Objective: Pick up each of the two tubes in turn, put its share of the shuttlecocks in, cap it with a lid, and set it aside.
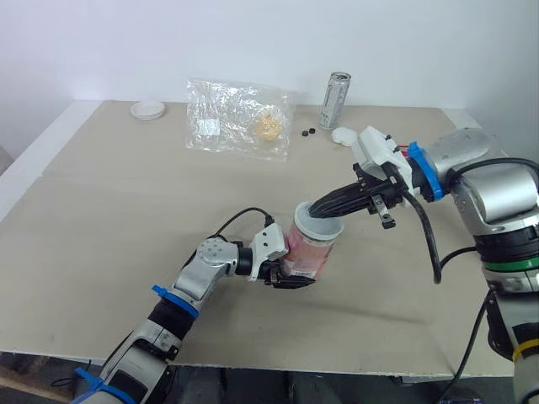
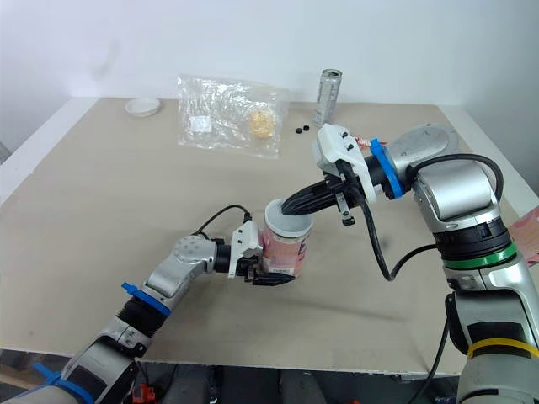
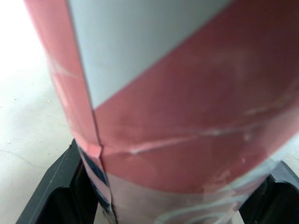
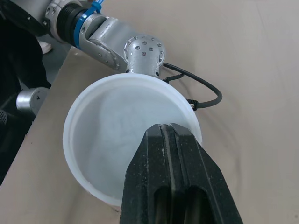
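A pink and white tube [image 1: 308, 248] stands upright on the table, near the middle. My left gripper [image 1: 295, 278] is shut on its lower part, a black finger [image 3: 49, 189] on either side of its wall [image 3: 177, 93]. A white lid [image 4: 107, 140] sits at the tube's mouth [image 1: 320, 225]. My right gripper [image 1: 318, 210] reaches in from the right and is shut with nothing seen between its fingers; its fingertips [image 4: 169, 133] are pressed together over the lid's top. What is inside the tube is hidden.
At the back of the table lie a clear plastic bag [image 1: 238, 118], a silver can [image 1: 335, 99], two small black pieces [image 1: 308, 131], a white lid [image 1: 147, 109] at far left and another white piece [image 1: 344, 135] by the can. A pink object [image 2: 530, 229] shows at the right edge.
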Controlling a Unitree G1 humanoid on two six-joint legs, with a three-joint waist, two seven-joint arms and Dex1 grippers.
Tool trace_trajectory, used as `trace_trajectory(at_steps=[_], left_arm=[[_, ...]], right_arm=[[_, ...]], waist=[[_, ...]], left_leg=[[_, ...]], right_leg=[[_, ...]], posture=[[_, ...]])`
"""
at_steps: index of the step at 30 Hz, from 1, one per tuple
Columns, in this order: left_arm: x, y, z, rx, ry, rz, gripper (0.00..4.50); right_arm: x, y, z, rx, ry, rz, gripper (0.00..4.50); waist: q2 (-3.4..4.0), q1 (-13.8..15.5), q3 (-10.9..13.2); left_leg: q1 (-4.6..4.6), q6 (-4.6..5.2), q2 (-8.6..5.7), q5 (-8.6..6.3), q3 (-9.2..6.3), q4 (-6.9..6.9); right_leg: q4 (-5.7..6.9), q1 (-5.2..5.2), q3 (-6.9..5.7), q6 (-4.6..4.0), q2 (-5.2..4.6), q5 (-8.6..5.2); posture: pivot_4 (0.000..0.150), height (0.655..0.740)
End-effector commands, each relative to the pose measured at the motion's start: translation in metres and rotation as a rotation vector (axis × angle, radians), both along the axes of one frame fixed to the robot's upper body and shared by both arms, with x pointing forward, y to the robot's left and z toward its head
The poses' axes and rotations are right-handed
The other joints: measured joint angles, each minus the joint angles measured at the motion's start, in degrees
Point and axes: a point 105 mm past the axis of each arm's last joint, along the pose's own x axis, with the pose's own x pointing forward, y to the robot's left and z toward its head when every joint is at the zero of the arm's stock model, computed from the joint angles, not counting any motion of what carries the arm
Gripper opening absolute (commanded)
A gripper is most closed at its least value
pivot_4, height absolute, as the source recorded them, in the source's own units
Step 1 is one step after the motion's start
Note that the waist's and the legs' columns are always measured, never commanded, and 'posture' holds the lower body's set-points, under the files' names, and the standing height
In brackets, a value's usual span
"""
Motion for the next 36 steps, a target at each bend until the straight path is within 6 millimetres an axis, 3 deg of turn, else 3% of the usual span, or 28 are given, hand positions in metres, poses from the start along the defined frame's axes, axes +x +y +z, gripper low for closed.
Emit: trace_trajectory(at_steps=[1,8,19,36], left_arm=[[0.006,0.015,-0.023,0.076,0.061,0.079,3.35],[0.006,0.015,-0.023,0.079,0.062,0.080,3.35],[0.008,0.015,-0.023,0.078,0.063,0.086,3.35],[0.010,0.014,-0.022,0.069,0.061,0.093,3.35]], right_arm=[[-0.004,0.001,0.000,-0.027,-0.025,0.025,0.04],[-0.012,0.003,0.003,-0.048,-0.049,0.061,0.04],[-0.026,0.005,-0.013,-0.096,0.001,0.085,0.04],[0.000,0.016,-0.019,-0.139,0.049,-0.021,0.04]], waist=[[0.00,0.00,0.00],[0.00,0.01,0.00],[-0.03,0.01,-0.02],[-0.29,-0.17,-0.18]], left_leg=[[0.00,0.00,0.00,0.00,0.00,0.00],[0.00,0.00,0.00,0.00,0.00,0.00],[0.05,-0.01,0.00,0.00,-0.01,0.00],[0.18,-0.02,0.06,-0.01,0.00,0.01]], right_leg=[[0.00,0.00,0.00,0.00,0.00,0.00],[0.00,0.00,0.00,0.00,0.00,0.00],[0.00,-0.12,0.00,-0.01,0.00,-0.01],[0.00,-0.15,-0.01,-0.10,0.00,0.09]], posture=[[0.150,0.7400],[0.150,0.7400],[0.150,0.7400],[0.150,0.7400]])
